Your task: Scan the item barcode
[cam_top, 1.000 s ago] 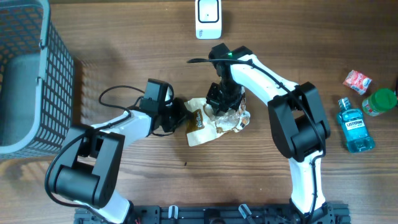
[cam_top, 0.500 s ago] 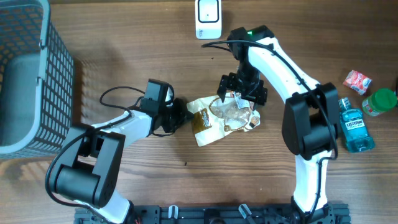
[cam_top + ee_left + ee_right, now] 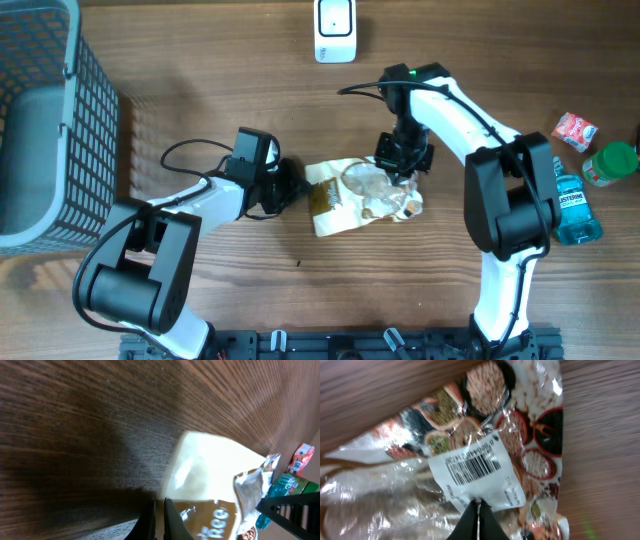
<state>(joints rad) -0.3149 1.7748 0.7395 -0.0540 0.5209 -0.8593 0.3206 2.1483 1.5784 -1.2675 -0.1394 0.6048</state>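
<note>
1. Overhead, both arms bend inward to the snack bag [image 3: 360, 195] at mid-table: left gripper [image 3: 293, 190] at its left edge, right gripper [image 3: 400, 168] on top, scanner [image 3: 335, 30] well apart.
2. Left wrist: jaws closed on the bag's edge.
3. Right wrist: jaws closed, seemingly pinching film below the barcode label [image 3: 475, 467].

Wooden tabletop [image 3: 200, 60] — warm brown, streaky grain

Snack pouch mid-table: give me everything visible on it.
The snack pouch is crinkly, glossy plastic film printed with bowls of grains and nuts, with a cream-and-brown lettered panel at its left end. A white barcode sticker, slightly creased, faces the right wrist camera. The pouch lies crumpled and roughly flat on the wooden table. The left gripper is shut on its left edge; the right gripper pinches the film at the sticker's edge.
</note>
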